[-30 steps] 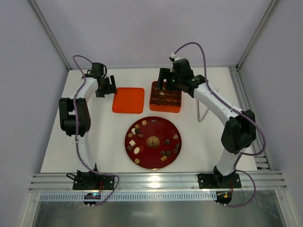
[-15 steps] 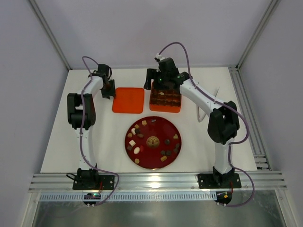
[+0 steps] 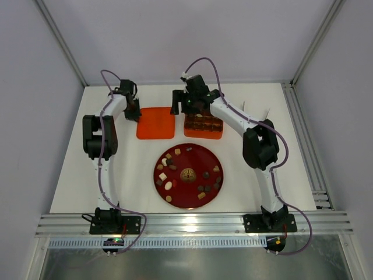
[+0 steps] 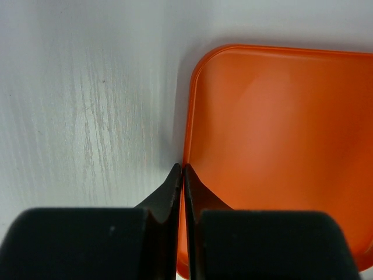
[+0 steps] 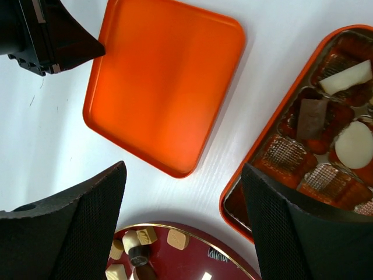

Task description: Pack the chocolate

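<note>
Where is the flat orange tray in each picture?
Top external: tray at back middle, left of the box.
Left wrist: tray fills the right half.
Right wrist: tray is upper left.
Shared landmark: the left gripper at the tray's edge.

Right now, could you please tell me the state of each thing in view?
left gripper, shut on the orange lid's rim.
right gripper, open, holding nothing.
orange lid, off the gridded tray, flat on the table.
gridded tray, uncovered, partly filled.
chocolate, mostly on the red plate, few in the tray.
</note>
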Robot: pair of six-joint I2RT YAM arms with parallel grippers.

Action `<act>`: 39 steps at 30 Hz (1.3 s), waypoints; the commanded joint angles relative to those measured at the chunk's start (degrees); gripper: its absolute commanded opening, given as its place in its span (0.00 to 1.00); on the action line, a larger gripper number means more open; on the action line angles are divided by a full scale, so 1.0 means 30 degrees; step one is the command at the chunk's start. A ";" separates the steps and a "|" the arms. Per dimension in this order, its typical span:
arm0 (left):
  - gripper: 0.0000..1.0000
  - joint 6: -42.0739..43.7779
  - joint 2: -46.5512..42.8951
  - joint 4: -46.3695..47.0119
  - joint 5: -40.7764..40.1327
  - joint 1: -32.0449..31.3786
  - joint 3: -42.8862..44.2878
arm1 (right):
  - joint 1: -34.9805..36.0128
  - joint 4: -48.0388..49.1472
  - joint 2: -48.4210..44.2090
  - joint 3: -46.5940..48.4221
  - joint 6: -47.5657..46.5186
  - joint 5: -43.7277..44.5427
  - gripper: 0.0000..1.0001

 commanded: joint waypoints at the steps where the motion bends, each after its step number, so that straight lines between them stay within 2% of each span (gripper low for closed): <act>1: 0.00 -0.0041 0.0424 -0.0066 0.1168 0.0048 -0.0755 | 0.0304 0.0085 0.0267 0.1386 -0.0573 -0.0751 0.80; 9: 0.00 -0.0421 -0.0102 -0.0038 0.5618 0.0985 -0.1047 | 0.0275 -0.0090 0.1614 0.2939 -0.0719 -0.1280 0.80; 20: 0.00 -0.0510 -0.1479 -0.0037 0.6298 0.1951 -0.1985 | 0.0304 -0.0412 0.2845 0.3965 -0.0807 -0.0987 0.80; 39: 0.00 -0.1331 -0.2973 -0.0447 0.8788 0.3212 -0.2161 | 0.0509 -0.0529 0.3285 0.4082 -0.0749 -0.0987 0.80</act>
